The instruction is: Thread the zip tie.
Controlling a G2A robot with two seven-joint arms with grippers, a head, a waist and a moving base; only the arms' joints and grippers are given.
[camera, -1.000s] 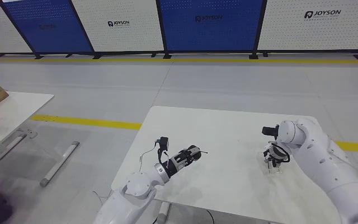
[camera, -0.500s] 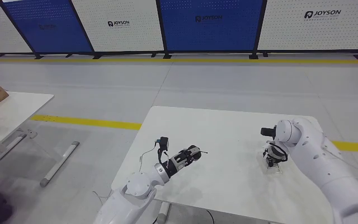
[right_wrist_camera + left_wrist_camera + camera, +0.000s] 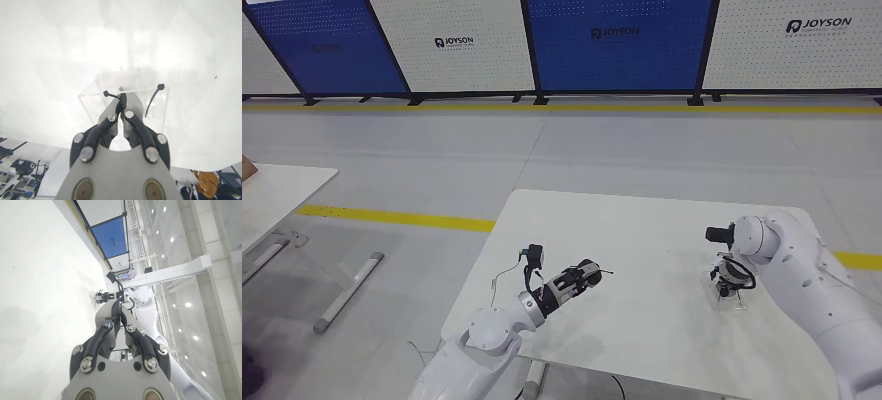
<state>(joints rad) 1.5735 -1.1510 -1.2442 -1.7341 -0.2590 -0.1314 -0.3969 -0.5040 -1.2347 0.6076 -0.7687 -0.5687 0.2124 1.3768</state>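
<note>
My left gripper [image 3: 590, 270] hovers well above the near left part of the white table [image 3: 642, 230], shut on a thin black zip tie [image 3: 606, 270] that sticks out past its tips. In the left wrist view that zip tie [image 3: 110, 318] crosses between the closed fingers [image 3: 105, 313]. My right gripper [image 3: 726, 284] is at the right side of the table, tips down inside a small clear box [image 3: 734, 298]. In the right wrist view it [image 3: 122, 95] is shut on another black zip tie [image 3: 109, 94] at the rim of the clear box [image 3: 88, 94]. A third zip tie [image 3: 154, 97] leans inside.
The table's near edge [image 3: 572, 362] and left edge [image 3: 477, 265] lie close to my left arm. The broad middle of the tabletop [image 3: 662, 260] between the two grippers is bare white surface. Floor with a yellow line [image 3: 392, 216] lies beyond.
My right arm has shifted slightly to the left over the clear box. The left arm and its zip tie have not moved.
</note>
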